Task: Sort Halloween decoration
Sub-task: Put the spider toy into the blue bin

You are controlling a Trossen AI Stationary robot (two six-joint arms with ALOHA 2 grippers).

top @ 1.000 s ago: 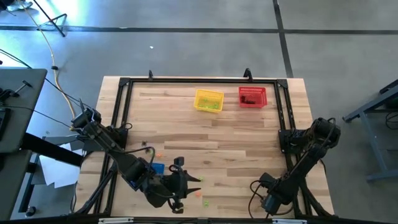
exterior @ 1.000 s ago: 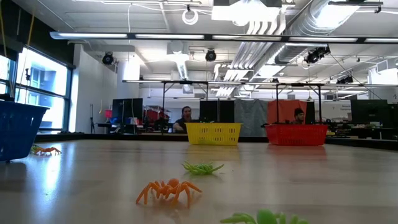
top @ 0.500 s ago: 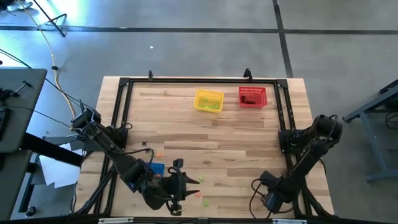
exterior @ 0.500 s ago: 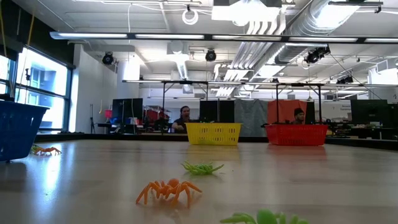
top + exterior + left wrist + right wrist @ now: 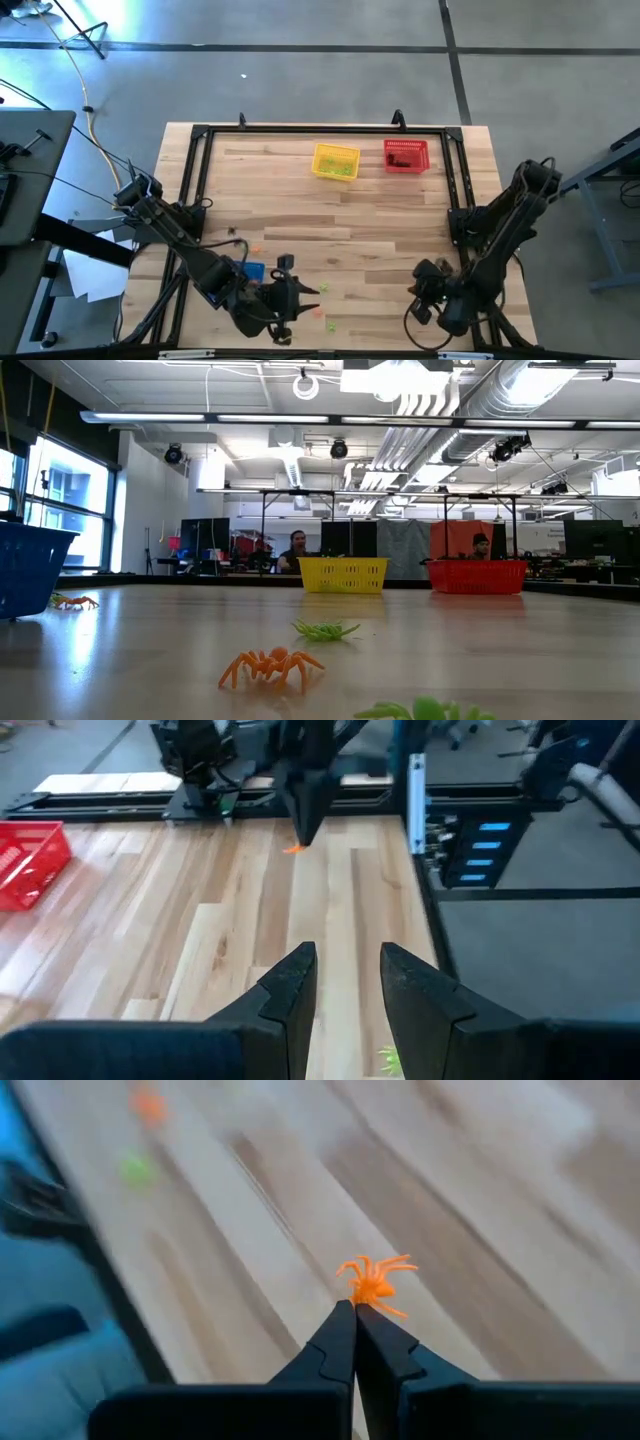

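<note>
Bright overhead lighting; motion-blurred right wrist view.

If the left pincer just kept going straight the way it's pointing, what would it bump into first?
Probably bare table first. Farther along that line sits a small orange trinket, just beneath the right arm; depth is hard to judge.

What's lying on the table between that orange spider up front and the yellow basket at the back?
In the low view, a light green spider lies on the wood between the orange spider and the yellow basket; the rest of that stretch is bare.

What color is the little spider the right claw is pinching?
Orange. The spider shows best in the right wrist view, at the right claw tips.
</note>
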